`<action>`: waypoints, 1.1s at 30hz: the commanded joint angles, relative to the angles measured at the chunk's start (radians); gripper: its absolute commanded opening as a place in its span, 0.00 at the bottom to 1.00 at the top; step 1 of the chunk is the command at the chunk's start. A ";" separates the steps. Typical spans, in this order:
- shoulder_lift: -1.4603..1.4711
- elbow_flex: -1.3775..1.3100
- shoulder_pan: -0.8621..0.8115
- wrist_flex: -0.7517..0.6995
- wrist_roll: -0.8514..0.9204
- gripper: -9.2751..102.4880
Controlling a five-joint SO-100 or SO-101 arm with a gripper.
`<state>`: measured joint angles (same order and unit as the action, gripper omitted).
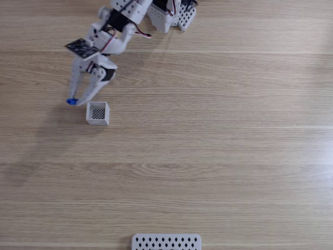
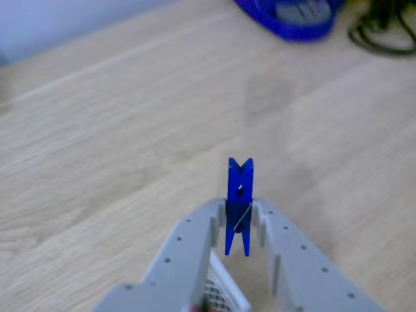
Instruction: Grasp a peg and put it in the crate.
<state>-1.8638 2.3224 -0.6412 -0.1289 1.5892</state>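
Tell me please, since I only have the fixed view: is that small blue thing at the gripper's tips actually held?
Observer: Yes. In the other view, the gripper is closed on the bright blue clothespin-shaped peg, which stands upright between the grey fingers.
Operator: Is the small white square crate near it?
Observer: Its corner, dark mesh bottom showing, peeks out below the fingers.
Operator: Anything beyond the peg?
Observer: A blurred blue object and dark cables lie at the far edge.
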 commanded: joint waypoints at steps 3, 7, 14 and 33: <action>-0.058 0.034 0.061 0.132 0.008 0.07; -0.034 0.046 0.060 0.132 0.008 0.07; -0.008 0.046 0.058 0.132 0.008 0.07; -0.011 0.048 0.058 0.130 0.006 0.23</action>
<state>-1.8515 2.3976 -0.5967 -0.0307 1.5892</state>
